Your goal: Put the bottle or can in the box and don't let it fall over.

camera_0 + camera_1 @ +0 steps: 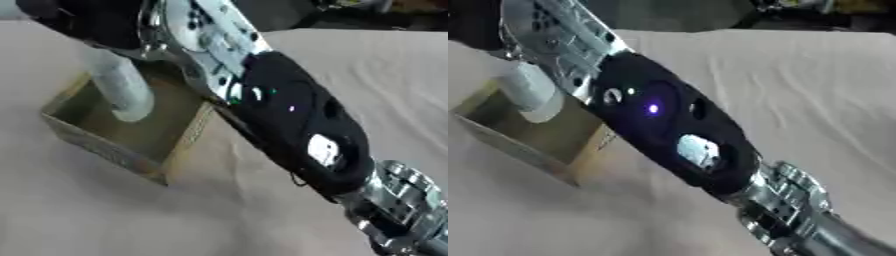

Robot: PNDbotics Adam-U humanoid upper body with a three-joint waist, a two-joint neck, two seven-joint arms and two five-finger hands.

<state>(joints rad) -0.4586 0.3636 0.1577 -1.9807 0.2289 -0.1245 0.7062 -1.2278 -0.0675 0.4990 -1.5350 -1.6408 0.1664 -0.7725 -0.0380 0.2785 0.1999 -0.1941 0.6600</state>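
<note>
Our right hand (pixel 83 20) holds the pale bottle (pixel 122 90) by its upper end, but we cannot tell how the fingers close. The bottle's long axis is tilted, its lower end pointing down into the open cardboard box (pixel 96 145) on the cloth-covered table (pixel 367 75). We can read no label.

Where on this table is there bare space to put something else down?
Bare cloth lies in front of the box, and more spreads right of the robot's arm toward the far edge. Around the box it is crowded: the arm crosses it, lowering a pale bottle inside.
</note>
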